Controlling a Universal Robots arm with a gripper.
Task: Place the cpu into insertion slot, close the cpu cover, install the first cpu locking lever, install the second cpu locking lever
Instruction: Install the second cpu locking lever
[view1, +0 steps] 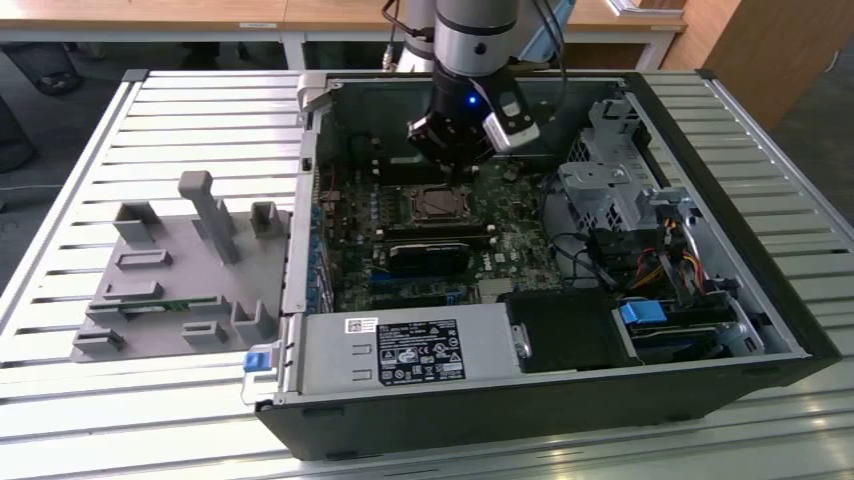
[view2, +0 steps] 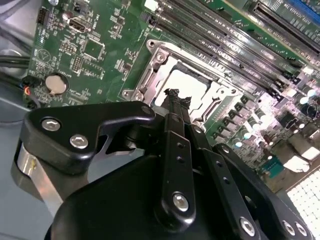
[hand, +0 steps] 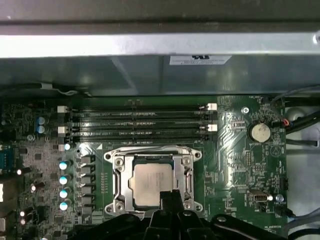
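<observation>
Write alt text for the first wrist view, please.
A square silvery cpu sits in its socket under the closed cpu cover on a green motherboard, with the black gripper just above it. Memory slots run alongside.

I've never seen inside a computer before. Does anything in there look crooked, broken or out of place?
Nothing stands out. The cpu lies flat and square inside the cpu cover, and the gripper hovers just over its edge.

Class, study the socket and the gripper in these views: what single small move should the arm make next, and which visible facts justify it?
Probably a short, careful descent. The cpu already sits in the insertion slot with the cpu cover down around it, and the gripper hangs at the socket's edge, so my guess is it should seek a locking lever.
</observation>
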